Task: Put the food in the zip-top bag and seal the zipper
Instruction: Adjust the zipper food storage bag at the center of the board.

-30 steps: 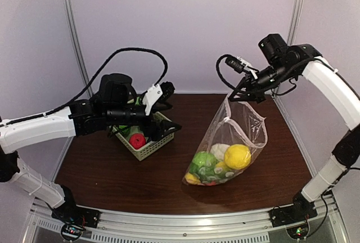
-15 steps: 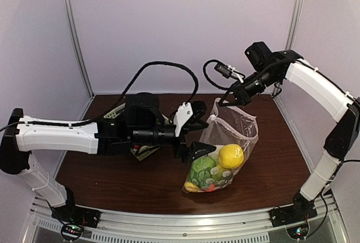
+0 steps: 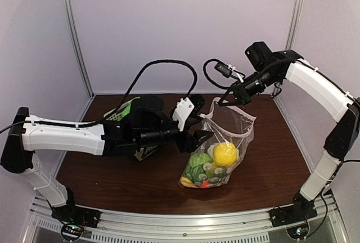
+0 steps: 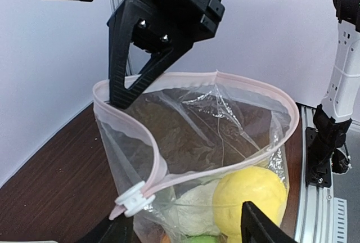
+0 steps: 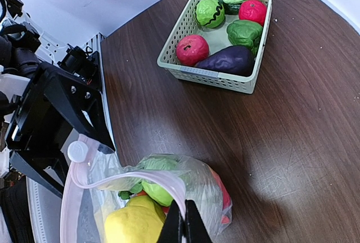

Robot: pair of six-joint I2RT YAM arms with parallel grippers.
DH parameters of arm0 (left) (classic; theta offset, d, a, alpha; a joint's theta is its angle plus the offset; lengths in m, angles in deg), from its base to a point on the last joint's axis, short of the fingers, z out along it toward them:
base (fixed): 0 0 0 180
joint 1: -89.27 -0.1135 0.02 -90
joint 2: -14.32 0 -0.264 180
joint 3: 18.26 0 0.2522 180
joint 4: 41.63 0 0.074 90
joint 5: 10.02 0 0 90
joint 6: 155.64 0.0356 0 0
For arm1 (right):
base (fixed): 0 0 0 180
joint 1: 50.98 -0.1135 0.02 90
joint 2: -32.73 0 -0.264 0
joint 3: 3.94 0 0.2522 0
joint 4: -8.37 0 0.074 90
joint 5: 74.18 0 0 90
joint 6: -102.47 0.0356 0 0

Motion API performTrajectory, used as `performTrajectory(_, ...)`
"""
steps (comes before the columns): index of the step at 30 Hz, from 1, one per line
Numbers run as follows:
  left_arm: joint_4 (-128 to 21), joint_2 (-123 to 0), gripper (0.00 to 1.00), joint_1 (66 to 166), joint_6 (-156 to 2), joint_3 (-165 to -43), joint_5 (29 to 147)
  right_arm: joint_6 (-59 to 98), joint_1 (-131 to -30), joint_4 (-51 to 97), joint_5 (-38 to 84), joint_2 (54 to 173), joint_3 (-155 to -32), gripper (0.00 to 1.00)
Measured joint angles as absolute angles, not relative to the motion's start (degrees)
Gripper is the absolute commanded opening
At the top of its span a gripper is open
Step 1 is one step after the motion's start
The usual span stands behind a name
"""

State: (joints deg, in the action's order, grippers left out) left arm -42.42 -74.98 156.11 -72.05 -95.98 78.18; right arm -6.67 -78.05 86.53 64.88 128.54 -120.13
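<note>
- Top external: my right claw [image 3: 218, 103] is clamped on the zipper [image 4: 191, 75] rim, holding the zip-top bag [image 3: 239, 127] upright on the counter [image 3: 275, 164]
- My left claw [image 3: 199, 124] is spread apart at the bag's open mouth
- Food [image 3: 211, 164] lies in the bag's bottom; more pieces fill the basket [image 5: 214, 75]

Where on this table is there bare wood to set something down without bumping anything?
Widest bare wood lies right of the zip-top bag, toward the right arm base. A second strip follows the table's near edge. Wood between basket and bag is bare, but under the left arm. Crowded: the bag's mouth, where left pincer and right pincer sit.
</note>
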Motion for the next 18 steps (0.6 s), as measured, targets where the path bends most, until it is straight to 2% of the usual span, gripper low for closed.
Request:
performTrajectory(4,-44.82,-72.57,0.7,155.98,-71.68,-95.87,77.42,-6.64,-78.12,86.53,64.9,128.54,-120.13,0.0)
performTrajectory(8,-45.15,-70.82,0.67,154.8,-71.53,-95.92,77.61,-6.62,-78.49,86.56,64.92,128.54,-120.15,0.0)
performTrajectory(15,-45.19,-73.29,0.49,153.32,-70.39,-96.25,81.98,-6.58,-78.93,86.58,64.88,128.54,-120.22,0.0)
performTrajectory(18,-45.15,-73.99,0.36,153.32,-70.22,-96.29,84.19,-6.58,-78.95,86.58,64.86,128.52,-120.3,0.0)
